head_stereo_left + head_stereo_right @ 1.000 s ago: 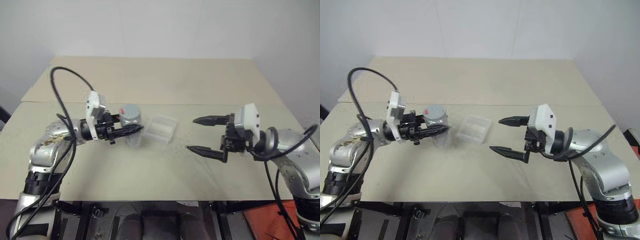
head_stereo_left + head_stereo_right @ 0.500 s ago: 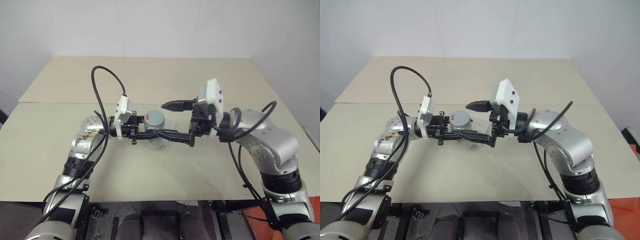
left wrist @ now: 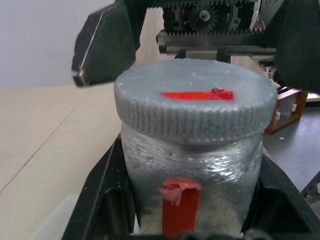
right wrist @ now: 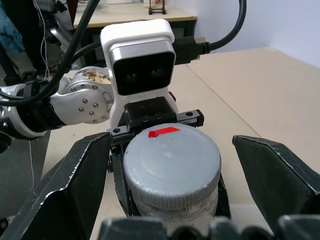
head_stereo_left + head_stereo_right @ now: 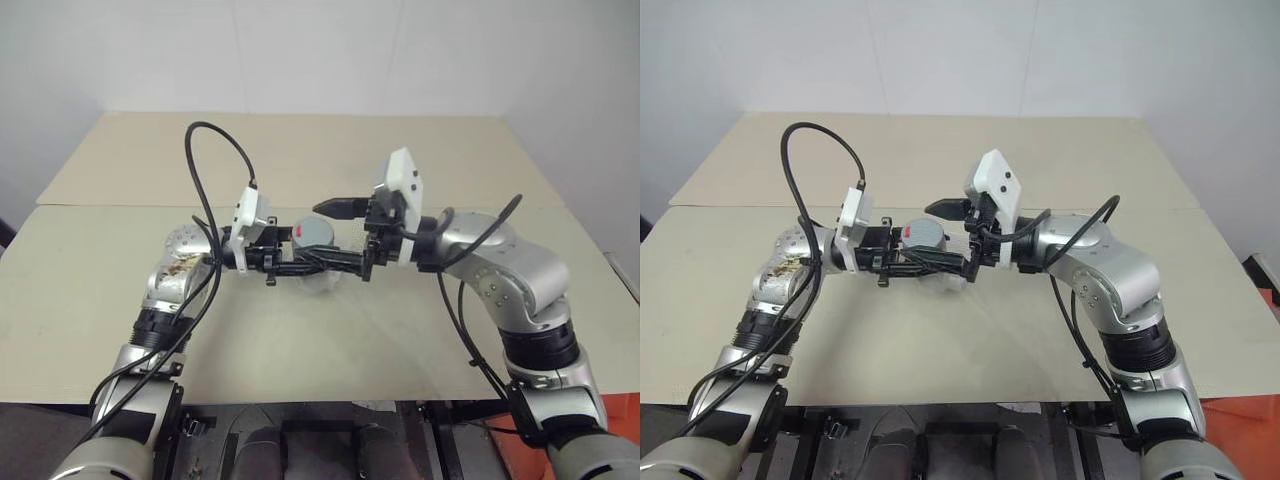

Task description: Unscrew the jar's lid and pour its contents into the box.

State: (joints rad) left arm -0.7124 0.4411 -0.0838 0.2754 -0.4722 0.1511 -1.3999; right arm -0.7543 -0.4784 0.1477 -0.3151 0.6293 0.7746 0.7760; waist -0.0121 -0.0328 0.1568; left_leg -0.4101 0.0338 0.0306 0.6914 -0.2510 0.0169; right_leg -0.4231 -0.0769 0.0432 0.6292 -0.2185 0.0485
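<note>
above the table (image 5: 300, 340), left pincer (image 5: 322, 262) clamps jar (image 3: 192, 175); right pincer (image 5: 340, 238) gapes astride lid (image 4: 171, 161).

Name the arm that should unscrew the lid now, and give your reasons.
Probably the right. The right gripper stands open with a finger on each side of the lid, not yet closed on it, while the left gripper is shut on the jar, holding it upright.

The right gripper (image 5: 345, 237) swings in from the side — its open fingers now flank the lid (image 4: 171, 162) — and the left gripper (image 5: 318, 262) carries the jar (image 3: 192, 187) inward.
</note>
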